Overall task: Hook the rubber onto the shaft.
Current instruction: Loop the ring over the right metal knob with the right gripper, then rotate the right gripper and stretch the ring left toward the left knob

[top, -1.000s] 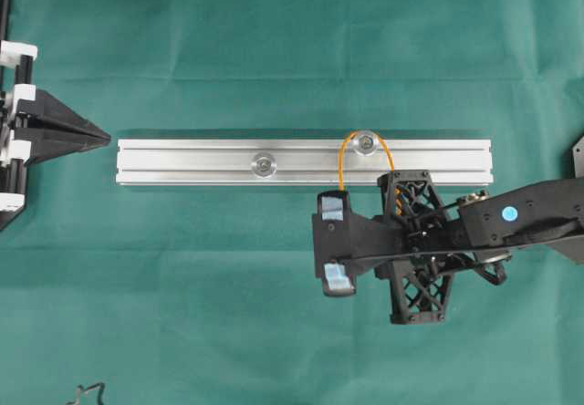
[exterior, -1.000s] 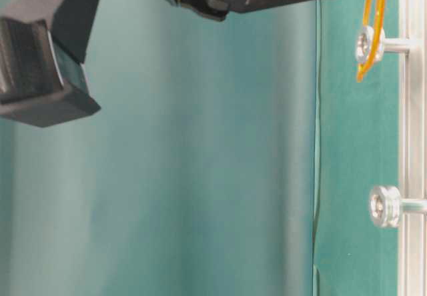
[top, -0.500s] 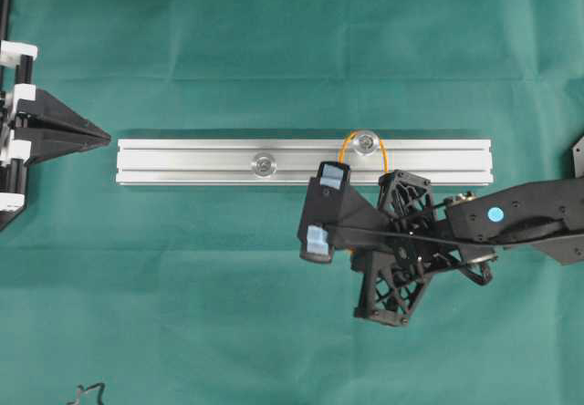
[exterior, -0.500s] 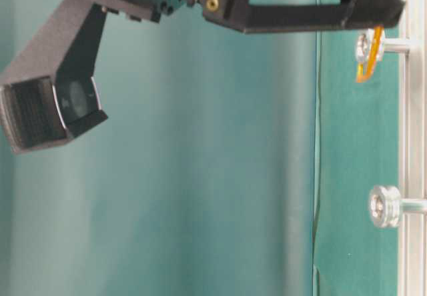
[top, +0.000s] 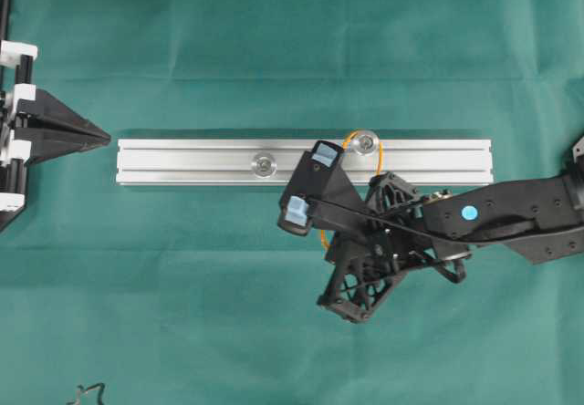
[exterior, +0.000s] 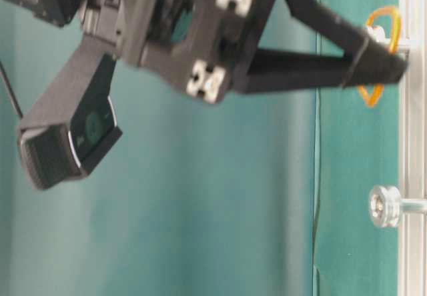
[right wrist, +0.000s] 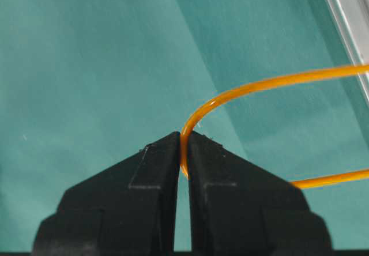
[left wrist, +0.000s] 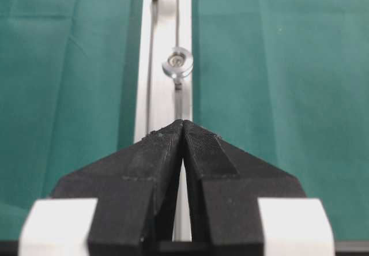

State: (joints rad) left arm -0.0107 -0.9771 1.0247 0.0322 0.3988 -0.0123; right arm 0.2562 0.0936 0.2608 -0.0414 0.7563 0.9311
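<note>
Rolling its wrist and swinging left along the aluminium rail (top: 301, 160), my right gripper (right wrist: 183, 152) now has its camera housing over the rail between the two shafts, where a second ago it sat just below the rail's near edge. Its jaws are clamped tight on the rubber (top: 376, 154), pinching one strand of the orange loop right at the tips in the right wrist view. From overhead, the far end of the band curves around the right-hand shaft (top: 366, 141), and a bit of orange shows below the rail under the arm, so the loop is drawn across the rail toward me. By my reading the first catch is done: the band is round the right-hand shaft. What I think is left is carrying the held end over to the left-hand shaft (top: 264, 163), which stands bare on the rail, and slipping it on; whether that is really wanted I can only guess from the task. My left gripper (left wrist: 183, 130) sits closed and empty just off the rail's left end, pointing along it, unchanged from the earlier view.
</note>
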